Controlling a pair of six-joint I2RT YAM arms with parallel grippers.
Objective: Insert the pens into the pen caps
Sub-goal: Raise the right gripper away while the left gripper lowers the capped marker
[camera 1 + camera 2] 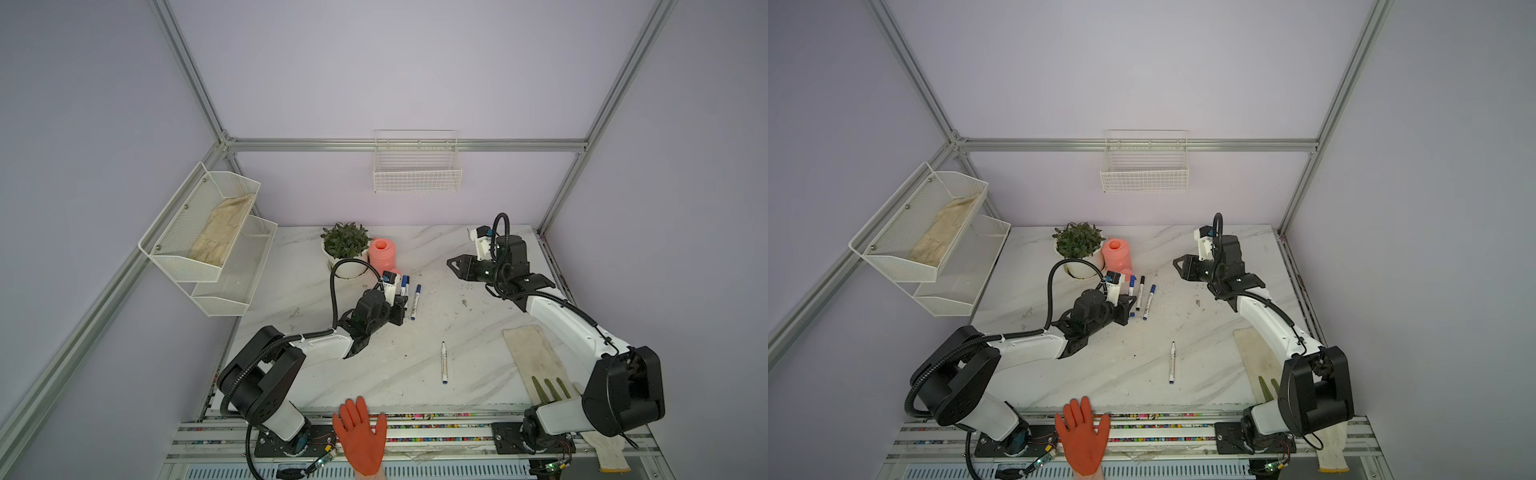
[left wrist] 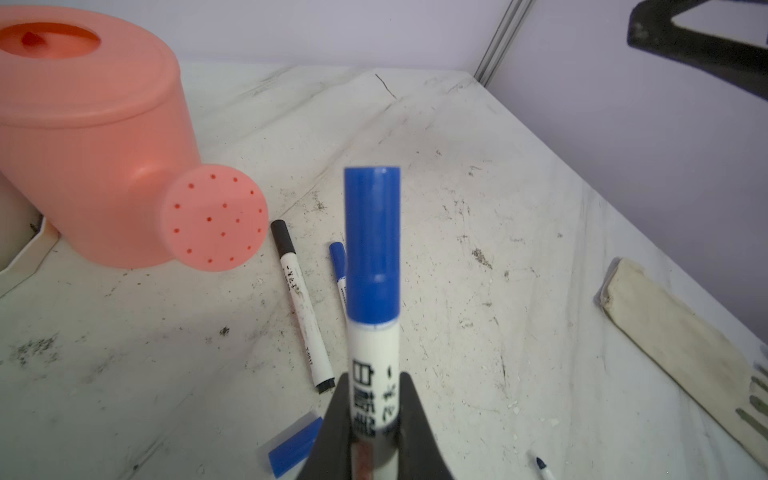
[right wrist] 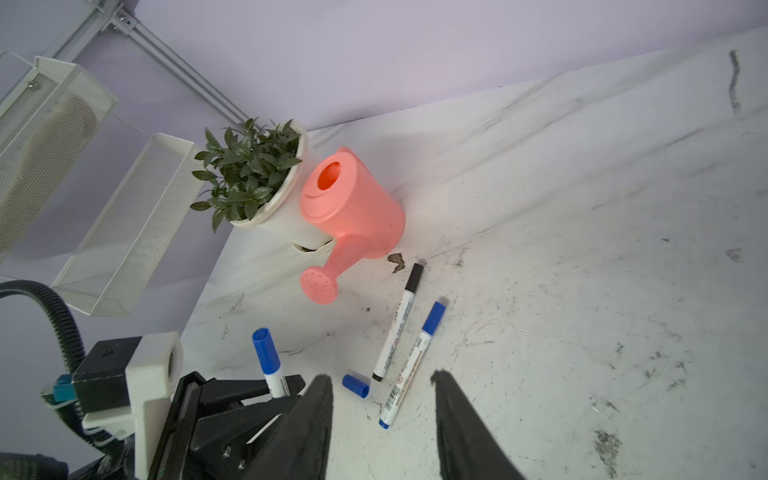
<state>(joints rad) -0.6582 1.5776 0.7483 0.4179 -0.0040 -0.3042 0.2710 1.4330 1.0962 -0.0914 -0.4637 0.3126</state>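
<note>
The left gripper (image 2: 372,399), jaws pinching a blue-capped pen (image 2: 372,249), hangs near the worktop's (image 1: 457,324) back middle; the right gripper (image 3: 380,376) shows jaws spread, empty. A loose blue cap (image 3: 355,385) lies just beside, an uncapped pen (image 1: 444,362) toward the front edge.

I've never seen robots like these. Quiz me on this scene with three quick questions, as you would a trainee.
1. True or false: the left gripper holds a capped pen.
2. The right gripper is: A open and empty; B shut on a cap; C shut on a pen.
3. Fill in: the loose cap is coloured ____.
Key: 1 true; 2 A; 3 blue.
</note>
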